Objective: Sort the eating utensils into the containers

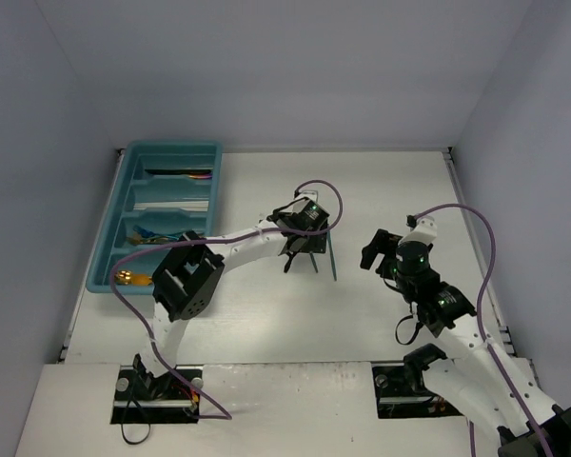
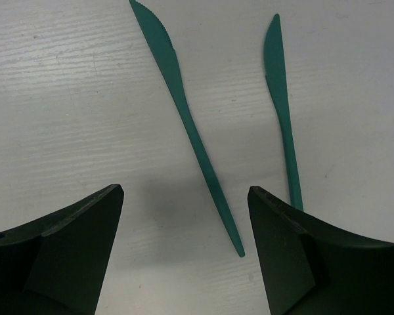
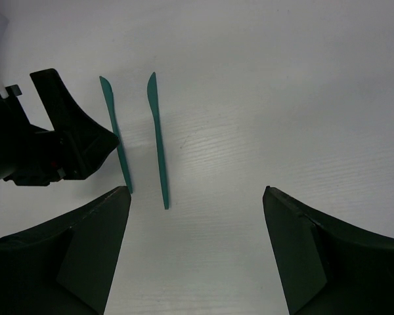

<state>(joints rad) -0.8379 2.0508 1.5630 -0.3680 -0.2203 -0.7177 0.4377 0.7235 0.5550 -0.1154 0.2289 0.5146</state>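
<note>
Left hand (image 2: 185, 194) released, jaws wide, empty, hovering over the tabletop (image 2: 59, 92) well right of the tray (image 1: 171, 147). Right hand (image 3: 196, 190) likewise released and empty, further right of the tray, pointed at the same spot.

Step in hand, my read: pick up one teal knife. Serrated knife (image 2: 187, 125) lies flat, handle end between the left hand's fingers (image 2: 72, 249) but nearer the right one, blade running away on a slant. Smooth knife (image 2: 280, 105) lies just beside it on the side away from the tray, not touching. Its handle end goes out of sight under the right finger.

Doing it well:
- One knife only. Straight down from here risks landing on the smooth handle or dragging both. Shift a touch away from the tray so the serrated handle is centred and keep the smooth one outside the jaws.
- Rotate the wrist so the fingers close square across the handle, not along the slant.
- Thin flat plastic on a smooth top: tips down to the tabletop, close slowly. It may skid or flip.
- Grip mid-handle so it hangs level.

Tray beyond: four long slots, cutlery (image 1: 162, 235) in them. From above it's too small to tell which slot takes knives. Lay it in lengthwise.
</note>
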